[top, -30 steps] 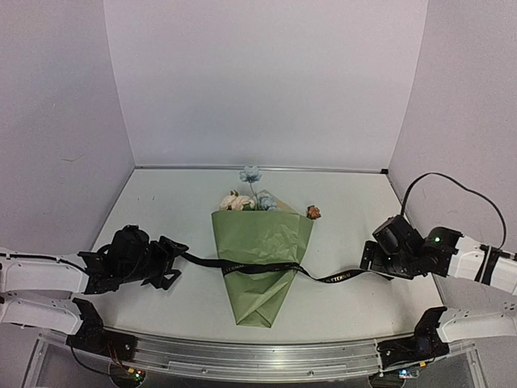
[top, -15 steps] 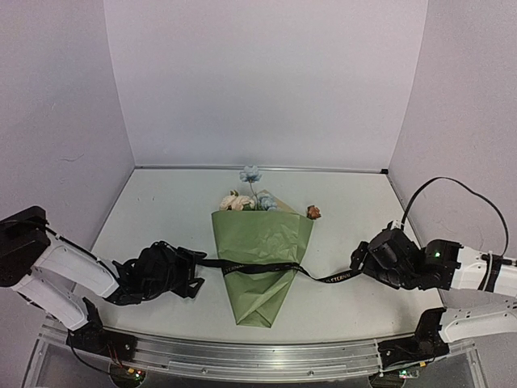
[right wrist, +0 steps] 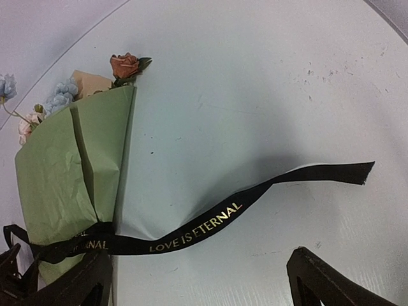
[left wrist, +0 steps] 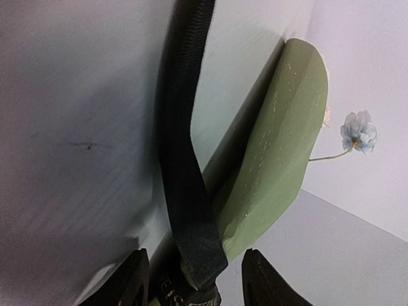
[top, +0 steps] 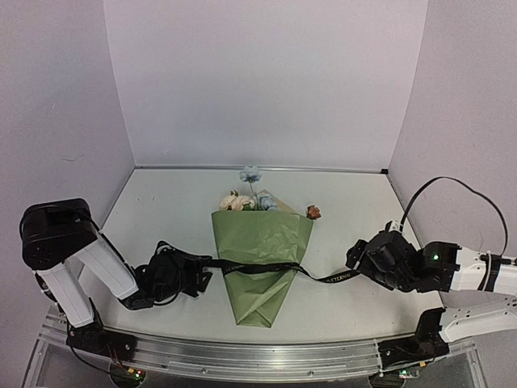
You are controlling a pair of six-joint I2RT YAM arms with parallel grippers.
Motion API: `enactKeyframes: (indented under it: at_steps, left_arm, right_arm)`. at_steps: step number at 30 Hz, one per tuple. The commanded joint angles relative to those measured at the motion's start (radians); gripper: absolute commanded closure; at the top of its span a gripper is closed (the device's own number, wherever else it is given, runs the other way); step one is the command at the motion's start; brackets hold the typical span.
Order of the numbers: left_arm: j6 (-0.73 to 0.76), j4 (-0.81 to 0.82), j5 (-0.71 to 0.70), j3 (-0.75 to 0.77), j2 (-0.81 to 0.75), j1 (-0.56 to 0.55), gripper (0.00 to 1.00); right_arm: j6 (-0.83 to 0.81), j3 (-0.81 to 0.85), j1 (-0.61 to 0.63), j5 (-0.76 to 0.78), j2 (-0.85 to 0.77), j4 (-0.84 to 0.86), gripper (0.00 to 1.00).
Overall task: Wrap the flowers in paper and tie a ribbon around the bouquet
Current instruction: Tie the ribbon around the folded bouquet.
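The bouquet (top: 262, 259) lies on the table as an olive-green paper (right wrist: 60, 172) cone, narrow end toward me. The flowers (top: 242, 198) poke from its far end: a blue bloom (left wrist: 358, 131), cream heads, and a rust-orange one (right wrist: 124, 64) at the right corner. The black ribbon (top: 258, 268) with gold lettering crosses the cone. Its right tail (right wrist: 268, 191) trails over the table. My left gripper (left wrist: 193, 252) is at the cone's left edge, with the ribbon's left part (left wrist: 185, 191) between its parted fingers, gaps on both sides. My right gripper (right wrist: 199, 255) stands open over the right tail.
The white table (top: 161, 210) is boxed in by pale walls at the back and on both sides. A metal rail (top: 258, 356) runs along the near edge, by the arm bases. The left arm's elbow (top: 56, 234) rises at the far left.
The left gripper slid right along the ribbon to the cone's left edge, its elbow rising and its jaws narrowing. The right gripper moved a little left toward the ribbon's tail.
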Motion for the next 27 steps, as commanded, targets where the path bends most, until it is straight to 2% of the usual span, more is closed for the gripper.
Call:
enactKeyframes:
  at_steps: [1, 9, 12, 15, 20, 23, 27]
  left_arm:
    - [-0.098, 0.156, -0.030, 0.022, 0.082, 0.009, 0.59]
    - [-0.067, 0.481, 0.046, 0.021, 0.286, 0.060, 0.74]
    - [-0.059, 0.542, 0.066, 0.027, 0.326, 0.063, 0.78]
    - [-0.044, 0.543, 0.081, 0.033, 0.325, 0.070, 0.84]
    - [-0.007, 0.438, 0.096, 0.032, 0.257, 0.076, 0.90]
    - [0.015, 0.368, 0.107, 0.042, 0.221, 0.080, 0.93]
    - [0.022, 0.345, 0.128, 0.041, 0.205, 0.091, 0.99]
  right_arm:
    - [0.024, 0.001, 0.013, -0.018, 0.015, 0.048, 0.02]
    - [-0.015, -0.012, 0.017, -0.137, 0.087, 0.154, 0.02]
    - [-0.046, -0.006, 0.017, -0.172, 0.111, 0.181, 0.02]
    - [-0.208, 0.036, 0.017, -0.220, 0.146, 0.173, 0.02]
    - [-0.611, 0.104, 0.017, -0.269, 0.221, 0.145, 0.02]
    - [-0.844, 0.130, 0.017, -0.289, 0.294, 0.176, 0.05]
    - [-1.068, 0.129, 0.017, -0.316, 0.385, 0.245, 0.11]
